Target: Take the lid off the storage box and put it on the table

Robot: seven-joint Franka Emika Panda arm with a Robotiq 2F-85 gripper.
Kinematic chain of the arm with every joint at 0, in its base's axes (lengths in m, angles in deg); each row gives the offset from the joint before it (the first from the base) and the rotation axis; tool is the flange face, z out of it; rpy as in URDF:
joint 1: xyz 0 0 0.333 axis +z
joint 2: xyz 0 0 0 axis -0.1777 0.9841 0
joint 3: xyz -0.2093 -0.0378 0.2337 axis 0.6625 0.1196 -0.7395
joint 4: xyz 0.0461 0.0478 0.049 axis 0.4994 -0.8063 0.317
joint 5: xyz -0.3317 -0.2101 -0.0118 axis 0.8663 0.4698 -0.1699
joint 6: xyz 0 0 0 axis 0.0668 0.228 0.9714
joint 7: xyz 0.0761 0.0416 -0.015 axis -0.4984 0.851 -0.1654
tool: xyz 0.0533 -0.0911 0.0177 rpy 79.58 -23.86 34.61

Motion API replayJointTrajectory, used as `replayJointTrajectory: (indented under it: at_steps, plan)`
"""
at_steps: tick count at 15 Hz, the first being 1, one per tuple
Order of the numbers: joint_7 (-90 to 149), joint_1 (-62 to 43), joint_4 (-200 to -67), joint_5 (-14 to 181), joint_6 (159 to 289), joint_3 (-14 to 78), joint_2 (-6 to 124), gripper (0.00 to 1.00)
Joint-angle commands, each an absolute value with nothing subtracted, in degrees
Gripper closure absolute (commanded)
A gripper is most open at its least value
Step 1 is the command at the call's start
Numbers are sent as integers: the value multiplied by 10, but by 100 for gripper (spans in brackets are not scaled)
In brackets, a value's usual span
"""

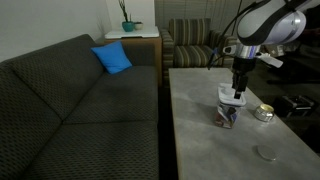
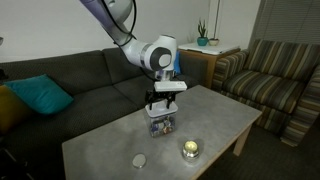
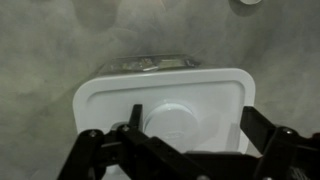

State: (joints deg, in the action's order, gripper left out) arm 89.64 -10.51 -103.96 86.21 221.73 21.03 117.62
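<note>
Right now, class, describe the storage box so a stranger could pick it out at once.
Find the long grey stone-topped table beside the dark sofa. Near its middle, under the gripper, stands the storage box. Unlike the round shiny tin and flat silver disc nearby, it is clear and rectangular, with a white lid and colourful contents.

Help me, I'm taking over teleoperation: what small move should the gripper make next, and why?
Probably squeeze the gripper shut on the lid. In the wrist view its fingers straddle the round part of the lid, which looks seated on the storage box. They do not pinch it yet.
</note>
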Motion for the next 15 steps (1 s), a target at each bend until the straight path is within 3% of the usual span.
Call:
replayJointTrajectory:
  at_steps: [1,15]
  plan:
    - [897,-104,-1066,871,2225,218,1161,0]
    - [828,-91,-1063,878,2298,233,1175,0]
